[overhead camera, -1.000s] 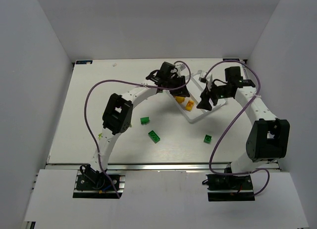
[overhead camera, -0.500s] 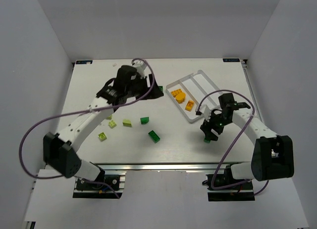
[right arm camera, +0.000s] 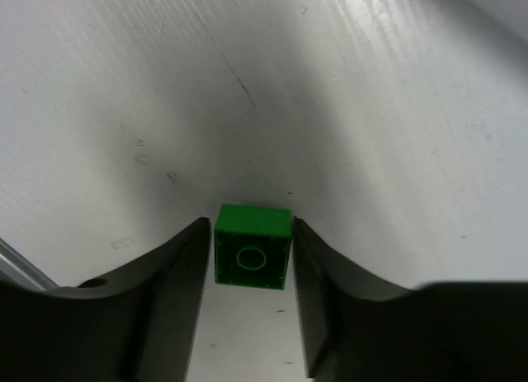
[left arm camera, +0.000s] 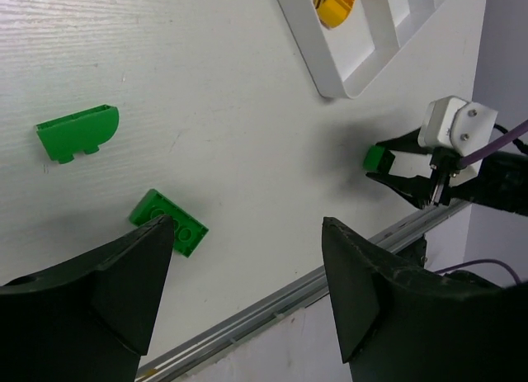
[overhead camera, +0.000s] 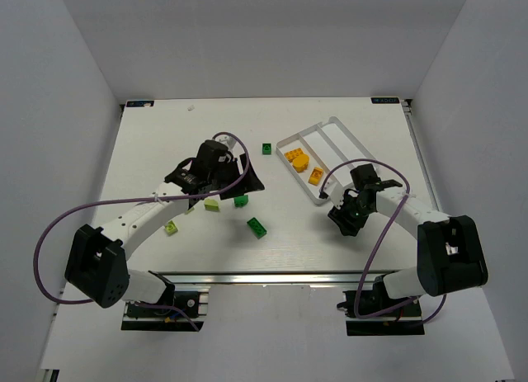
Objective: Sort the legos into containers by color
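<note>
The right gripper is pinching a small green brick between both fingers, against the table at the top view's lower right, just below the white tray. The left gripper is hanging wide open above a studded green brick near centre.

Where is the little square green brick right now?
The square green brick is on the right side, between the right jaws in the right wrist view. From above, that's just off the white tray's near corner.
</note>
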{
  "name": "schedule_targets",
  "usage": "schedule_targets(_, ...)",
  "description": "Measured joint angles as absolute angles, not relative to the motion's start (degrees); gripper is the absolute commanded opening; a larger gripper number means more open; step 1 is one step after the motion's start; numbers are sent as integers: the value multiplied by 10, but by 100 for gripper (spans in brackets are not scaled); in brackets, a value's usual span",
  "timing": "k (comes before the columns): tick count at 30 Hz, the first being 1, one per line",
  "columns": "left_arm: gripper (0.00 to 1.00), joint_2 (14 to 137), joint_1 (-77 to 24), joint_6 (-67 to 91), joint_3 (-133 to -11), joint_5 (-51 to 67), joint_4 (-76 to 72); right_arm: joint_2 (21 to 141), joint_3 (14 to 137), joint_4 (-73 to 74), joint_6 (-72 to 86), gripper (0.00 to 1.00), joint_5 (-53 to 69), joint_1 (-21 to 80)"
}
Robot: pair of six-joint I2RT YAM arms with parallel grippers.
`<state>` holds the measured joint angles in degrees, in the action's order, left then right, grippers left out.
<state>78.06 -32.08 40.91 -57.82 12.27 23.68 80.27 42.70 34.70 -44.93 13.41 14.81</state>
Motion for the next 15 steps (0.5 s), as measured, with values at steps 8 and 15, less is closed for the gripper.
schedule_targets(8,83,792,-321,456,-559,59,238,794,409,336,-455,5,136,160)
schedule_targets(15,84,908,-323,481,-644,-13,301,767,462,408,-467,0,208,160)
